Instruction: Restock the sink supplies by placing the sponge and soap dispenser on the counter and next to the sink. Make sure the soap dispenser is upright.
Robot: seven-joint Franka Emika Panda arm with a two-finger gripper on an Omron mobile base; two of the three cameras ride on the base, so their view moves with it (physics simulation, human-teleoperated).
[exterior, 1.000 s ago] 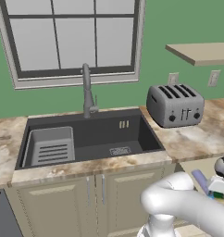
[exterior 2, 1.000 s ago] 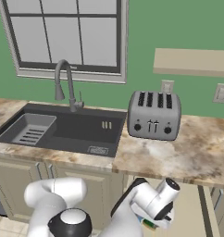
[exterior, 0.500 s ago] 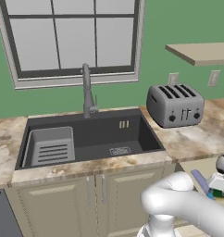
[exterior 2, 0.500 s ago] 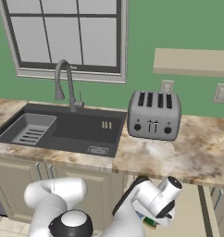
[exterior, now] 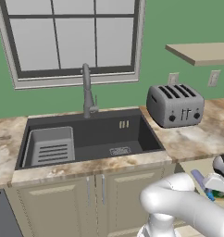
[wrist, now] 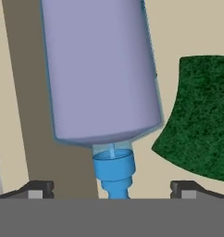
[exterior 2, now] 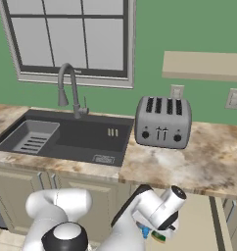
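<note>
Your hand (wrist: 112, 192) hangs wide open over the soap bottle (wrist: 102, 69), holding nothing.

Nearest to you, the hand's two fingertips (wrist: 37, 189) stand far apart on either side of the bottle's blue pump, spread that way, I judge, to take the bottle's girth. The bottle lies right below the hand, its pump end toward the fingers and its purple body running away; lying like that, it will need standing up later. Just beside the bottle lies the sponge (wrist: 199, 115), green side showing. Both sit low beneath the bench (exterior 2: 199, 162), well below and right of the sink (exterior: 86, 136); farther back stands the toaster (exterior: 175, 105).
</note>
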